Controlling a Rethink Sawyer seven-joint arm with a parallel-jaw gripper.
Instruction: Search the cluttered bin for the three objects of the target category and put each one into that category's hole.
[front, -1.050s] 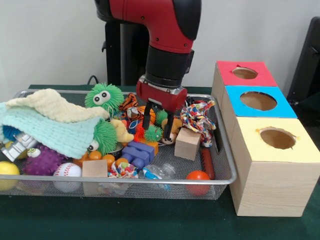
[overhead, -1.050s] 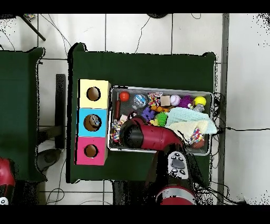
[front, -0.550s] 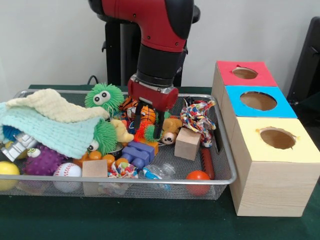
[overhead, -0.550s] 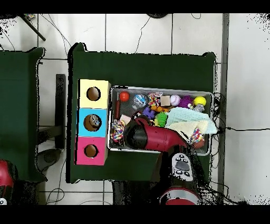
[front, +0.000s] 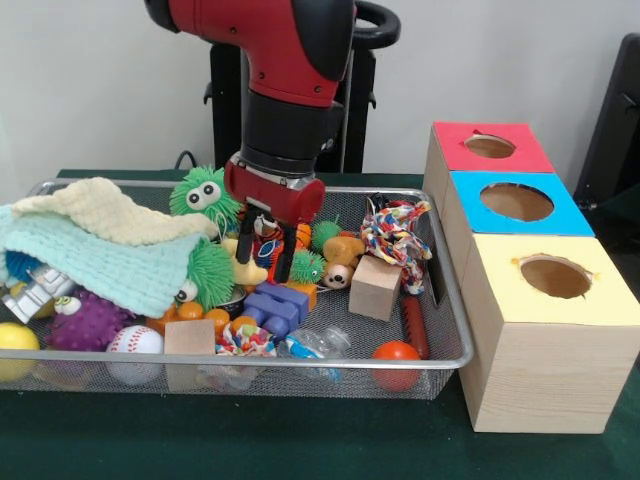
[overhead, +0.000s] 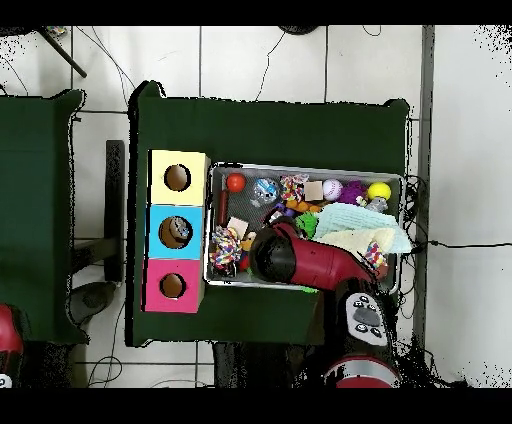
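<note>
Front view: even, bright indoor light, apparently from above; white wall (front: 90, 90) flat and unshadowed. Soft shadow under the wire bin (front: 440, 300) along the near edge of the green table (front: 300, 450). Faint sheen on the red arm casing (front: 260, 40). Mild softness overall, no motion blur.

Overhead view: floor tiles (overhead: 260, 60) washed bright, the table dark, small things in the bin indistinct.
</note>
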